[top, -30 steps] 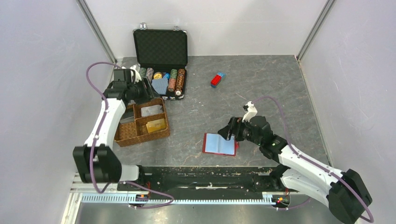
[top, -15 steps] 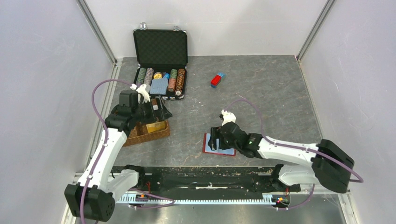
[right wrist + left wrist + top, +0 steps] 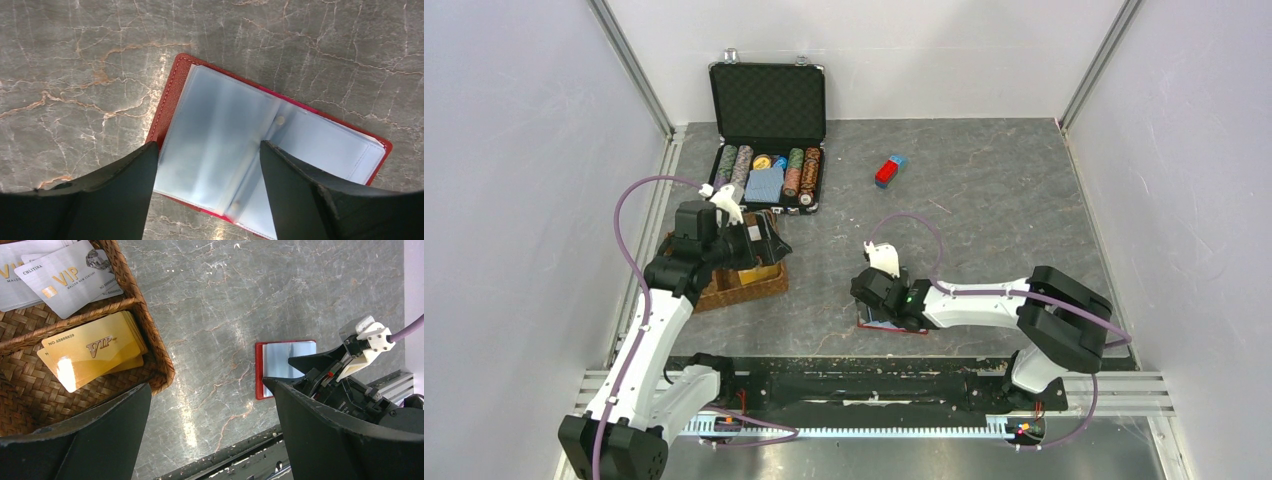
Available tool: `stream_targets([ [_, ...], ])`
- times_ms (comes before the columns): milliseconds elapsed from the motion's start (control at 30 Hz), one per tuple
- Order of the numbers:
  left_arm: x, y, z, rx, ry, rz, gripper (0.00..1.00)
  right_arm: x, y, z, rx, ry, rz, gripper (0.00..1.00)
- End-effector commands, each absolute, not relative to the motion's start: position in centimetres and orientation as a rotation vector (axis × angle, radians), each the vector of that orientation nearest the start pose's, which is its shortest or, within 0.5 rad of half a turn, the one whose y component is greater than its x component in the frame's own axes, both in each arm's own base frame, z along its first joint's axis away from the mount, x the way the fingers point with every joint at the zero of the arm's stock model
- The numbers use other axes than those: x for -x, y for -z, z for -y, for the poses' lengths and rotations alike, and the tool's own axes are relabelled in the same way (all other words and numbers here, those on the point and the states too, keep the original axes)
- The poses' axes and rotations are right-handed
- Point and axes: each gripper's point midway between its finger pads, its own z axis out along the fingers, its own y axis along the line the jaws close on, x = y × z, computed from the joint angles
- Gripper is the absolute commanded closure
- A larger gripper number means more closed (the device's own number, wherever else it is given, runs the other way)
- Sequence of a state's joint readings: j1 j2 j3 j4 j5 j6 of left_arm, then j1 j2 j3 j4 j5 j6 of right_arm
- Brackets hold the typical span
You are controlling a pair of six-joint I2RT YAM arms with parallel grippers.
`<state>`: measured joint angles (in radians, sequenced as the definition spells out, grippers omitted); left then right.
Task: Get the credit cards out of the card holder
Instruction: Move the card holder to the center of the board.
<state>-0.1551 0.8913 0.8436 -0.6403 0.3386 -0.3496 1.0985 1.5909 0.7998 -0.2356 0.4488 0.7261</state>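
Note:
The card holder [image 3: 170, 95], dark red, lies open on the grey table with pale blue plastic sleeves [image 3: 225, 135] showing; I cannot tell whether a card sits in them. My right gripper [image 3: 209, 147] hangs open just above its left page, one finger at the holder's left edge and the other near the fold. From above, that gripper [image 3: 879, 297] hides most of the card holder [image 3: 902, 326]. Silver credit cards [image 3: 65, 275] and gold ones [image 3: 92, 352] lie in the wicker basket [image 3: 159, 371]. My left gripper [image 3: 207, 390] stands wide open and empty, beside the basket's near right corner.
An open black case [image 3: 767, 105] of poker chips with a blue patterned deck stands at the back left. A small red-and-blue block [image 3: 889, 170] lies at the back centre. The black rail [image 3: 874, 372] runs along the table's near edge.
My left gripper drew back from the basket's far edge to its right side and opened wide. My right gripper swung left and settled over the open card holder, its jaws slightly narrower.

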Motion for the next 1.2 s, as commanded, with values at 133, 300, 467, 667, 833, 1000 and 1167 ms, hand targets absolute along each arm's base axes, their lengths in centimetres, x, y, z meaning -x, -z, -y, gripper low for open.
stream_targets([
  [133, -25.0, -19.5, 11.2, -0.008, 0.633, -2.247, 0.0, -19.6, -0.9, -27.2, 0.272, -0.175, -2.456, 0.52],
  [300, -25.0, -19.4, 11.1, -0.004, 0.63, -2.253, 0.0, -19.7, -2.3, -27.9, 0.251, -0.311, -2.384, 0.64],
  [467, -25.1, -19.2, 11.0, -0.001, 0.621, -2.257, 0.0, -19.7, -3.4, -28.0, 0.269, -0.399, -2.329, 0.66],
  [667, -25.1, -19.0, 10.7, 0.01, 0.597, -2.266, 0.0, -20.8, -4.3, -26.2, 0.168, -0.463, -2.278, 0.66],
  [833, -25.0, -18.7, 10.5, 0.019, 0.575, -2.279, 0.0, -22.8, -3.6, -21.5, 0.098, -0.337, -2.267, 0.65],
  [1000, -25.0, -18.6, 10.6, 0.014, 0.581, -2.282, 0.0, -24.7, -1.9, -15.2, 0.033, -0.067, -2.309, 0.63],
  [1167, -25.1, -18.5, 10.6, 0.012, 0.582, -2.287, 0.0, -26.3, -2.2, -12.4, 0.032, 0.044, -2.306, 0.55],
])
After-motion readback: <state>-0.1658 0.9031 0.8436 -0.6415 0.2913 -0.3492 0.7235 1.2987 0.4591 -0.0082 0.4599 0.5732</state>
